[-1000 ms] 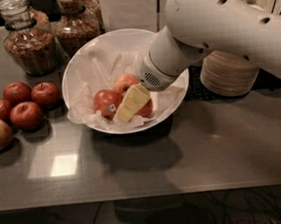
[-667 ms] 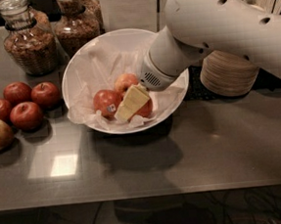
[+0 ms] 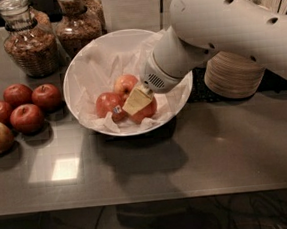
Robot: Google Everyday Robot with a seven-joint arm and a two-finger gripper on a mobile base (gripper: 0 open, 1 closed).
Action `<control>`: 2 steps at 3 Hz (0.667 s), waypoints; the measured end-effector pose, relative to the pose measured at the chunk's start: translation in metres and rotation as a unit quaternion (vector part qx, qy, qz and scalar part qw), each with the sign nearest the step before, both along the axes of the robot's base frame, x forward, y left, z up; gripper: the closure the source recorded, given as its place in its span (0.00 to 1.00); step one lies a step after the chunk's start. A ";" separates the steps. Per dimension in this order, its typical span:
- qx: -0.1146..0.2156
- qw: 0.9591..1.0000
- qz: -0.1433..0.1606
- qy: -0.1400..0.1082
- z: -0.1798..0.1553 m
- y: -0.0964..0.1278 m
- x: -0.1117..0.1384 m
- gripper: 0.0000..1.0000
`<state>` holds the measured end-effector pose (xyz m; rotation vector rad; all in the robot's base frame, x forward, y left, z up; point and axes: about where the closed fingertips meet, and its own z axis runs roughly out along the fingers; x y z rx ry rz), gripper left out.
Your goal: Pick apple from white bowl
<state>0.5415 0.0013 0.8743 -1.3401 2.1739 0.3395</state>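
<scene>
The white bowl (image 3: 80,77), wide and lined with crinkled white paper, stands at the middle of the counter. It holds three apples. A red-orange apple with a pale patch (image 3: 125,84) lies at the back. A darker red apple with a small sticker (image 3: 107,103) lies at the front left. A third red-orange apple (image 3: 148,111) at the front right is mostly hidden. My gripper (image 3: 138,101) reaches down from the upper right into the bowl. It sits right on the third apple, just in front of the pale-patched one.
Several red apples (image 3: 28,116) lie on the counter left of the bowl. Two glass jars (image 3: 29,41) stand behind them. A stack of beige paper bowls (image 3: 233,76) stands right of the white bowl, under my arm. The counter's front edge runs below.
My gripper's fingers have closed a good deal. The gripper has barely moved inside the bowl, and the apples lie where they were.
</scene>
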 end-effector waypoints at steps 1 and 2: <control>0.000 1.000 0.000 0.000 0.000 0.000 0.000 0.62; 0.000 1.000 0.000 0.000 0.000 0.000 0.000 0.43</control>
